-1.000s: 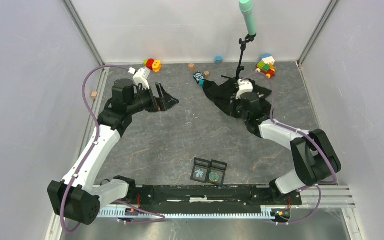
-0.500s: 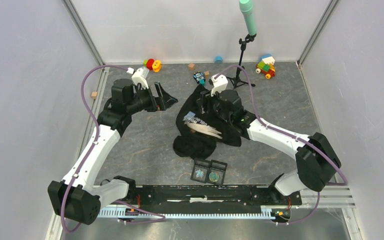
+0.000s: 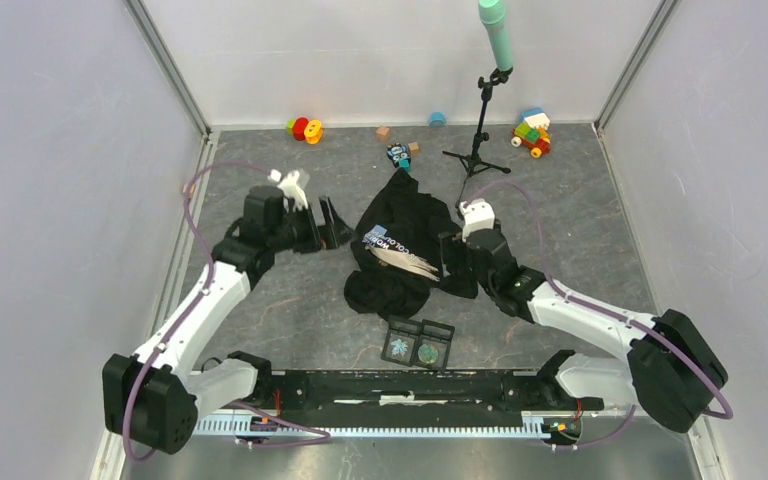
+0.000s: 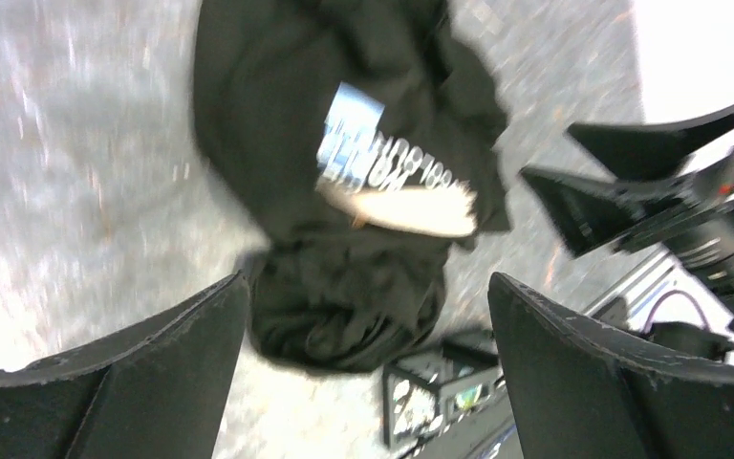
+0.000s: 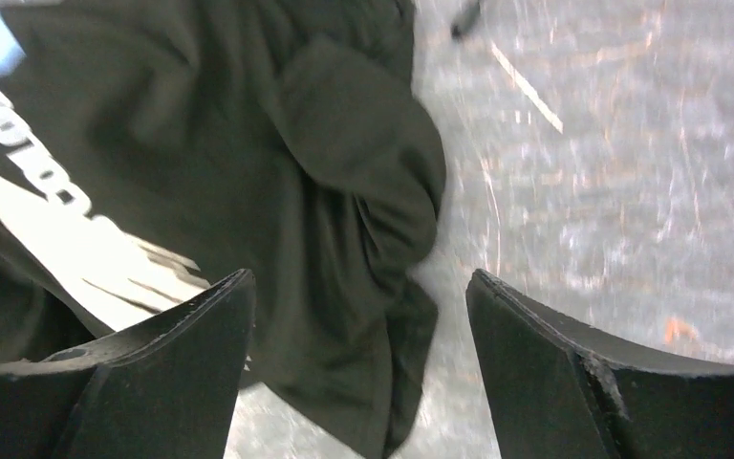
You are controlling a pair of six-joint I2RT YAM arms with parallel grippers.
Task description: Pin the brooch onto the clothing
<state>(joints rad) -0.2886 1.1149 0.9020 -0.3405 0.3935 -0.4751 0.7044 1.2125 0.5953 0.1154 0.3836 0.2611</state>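
The clothing, a black T-shirt with white lettering and a tan brush stroke, lies crumpled mid-table; it also fills the left wrist view and the right wrist view. Two small open black boxes sit just in front of it, holding a snowflake-shaped brooch and a round one. My left gripper stands open just left of the shirt, holding nothing. My right gripper is open at the shirt's right edge, over a fold, gripping nothing.
A tripod stand with a green pole stands behind the shirt. Toys line the back wall: a red-yellow one, coloured blocks, a blue toy, a blue cup, wooden cubes. White walls close in on three sides.
My right gripper dragged the shirt from the back right to mid-table, let go, opened and drew back to the right. The left arm shifted nearer and lower.
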